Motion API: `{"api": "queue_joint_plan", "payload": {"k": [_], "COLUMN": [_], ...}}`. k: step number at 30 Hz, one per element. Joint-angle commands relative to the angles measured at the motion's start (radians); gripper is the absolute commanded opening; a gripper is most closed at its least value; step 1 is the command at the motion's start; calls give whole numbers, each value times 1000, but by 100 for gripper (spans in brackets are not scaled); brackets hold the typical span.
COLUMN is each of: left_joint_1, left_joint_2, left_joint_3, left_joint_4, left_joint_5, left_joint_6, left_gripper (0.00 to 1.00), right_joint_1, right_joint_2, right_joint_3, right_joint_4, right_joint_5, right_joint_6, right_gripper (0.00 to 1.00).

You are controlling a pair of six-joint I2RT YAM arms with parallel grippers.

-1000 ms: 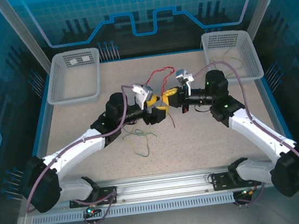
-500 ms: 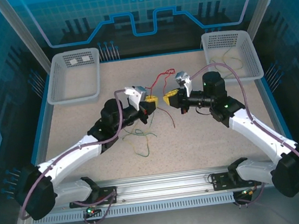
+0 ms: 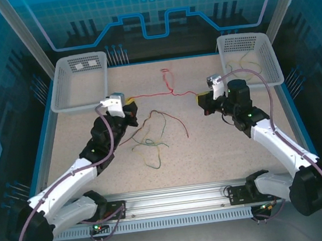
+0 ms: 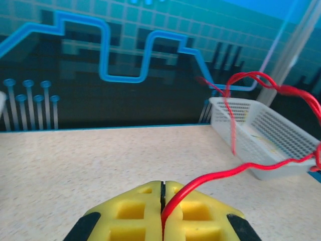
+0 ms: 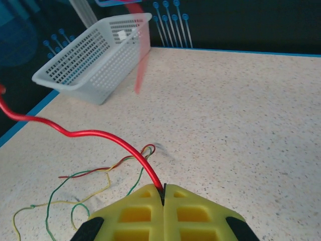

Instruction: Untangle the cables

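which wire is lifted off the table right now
The red wire, pinched by the left gripper and right gripper and strung between them; the other wires lie loose on the table.

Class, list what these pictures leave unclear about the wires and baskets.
- Top view: whether the red wire is knotted mid-span; too thin.
- Top view: how the loose wires cross; too small.
- Right wrist view: the red streak; blurred.
- Left wrist view: basket; cut by the edge.

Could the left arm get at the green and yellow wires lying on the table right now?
Probably not yet: nothing blocks the green and yellow wires, which lie close by, but the left end effector is shut on the red wire.
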Motion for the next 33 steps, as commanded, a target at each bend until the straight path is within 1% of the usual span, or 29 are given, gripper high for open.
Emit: {"api": "queue_joint_plan", "payload": {"k": [1,5,8,13,15,17,19,20,22,23,25,27,28,29,30,31,33], "left_joint_1": [40,76,100,155,180,204,225,227,227,227,227,226,225,226,225,225,224], "left_joint_2": [-61,-89,-101,-120,-125,-125,-121,-119,-106,-95,-73,-53,-43,-32,-22,-10,15], "left_joint_3": [-27,-46,-62,-76,-77,-81,-83,-80,-63,-51,-14,21,36,51,63,76,101], "left_joint_4": [-20,-48,-58,-83,-98,-105,-104,-102,-84,-79,-83,-83,-79,-73,-68,-61,-55], "left_joint_5": [-148,-165,-180,-193,-191,-172,-110,-81,11,59,174,266,320,375,424,476,566], "left_joint_6": [-45,-60,-70,-89,-101,-121,-138,-137,-119,-111,-93,-95,-100,-106,-114,-123,-142], "left_gripper": [0,0,0,0,0,0,0,0,0,0,0,0,0,0,0,0,0], "right_joint_1": [-53,-82,-107,-205,-259,-311,-343,-346,-338,-327,-280,-209,-166,-125,-92,-51,16], "right_joint_2": [-27,-36,-48,-84,-104,-127,-150,-155,-153,-152,-153,-155,-157,-159,-160,-158,-156], "right_joint_3": [-16,-22,-21,-21,-28,-42,-64,-72,-79,-79,-82,-70,-63,-61,-58,-53,-47], "right_joint_4": [-7,-19,-51,-135,-155,-161,-142,-119,-55,-34,22,37,42,55,67,75,86], "right_joint_5": [92,134,206,322,328,312,260,214,55,-1,-88,-110,-129,-159,-186,-219,-298], "right_joint_6": [56,75,99,164,187,208,224,217,181,169,130,75,38,2,-28,-60,-128], "right_gripper": [0,0,0,0,0,0,0,0,0,0,13,20,34,57,66,72,78]}}
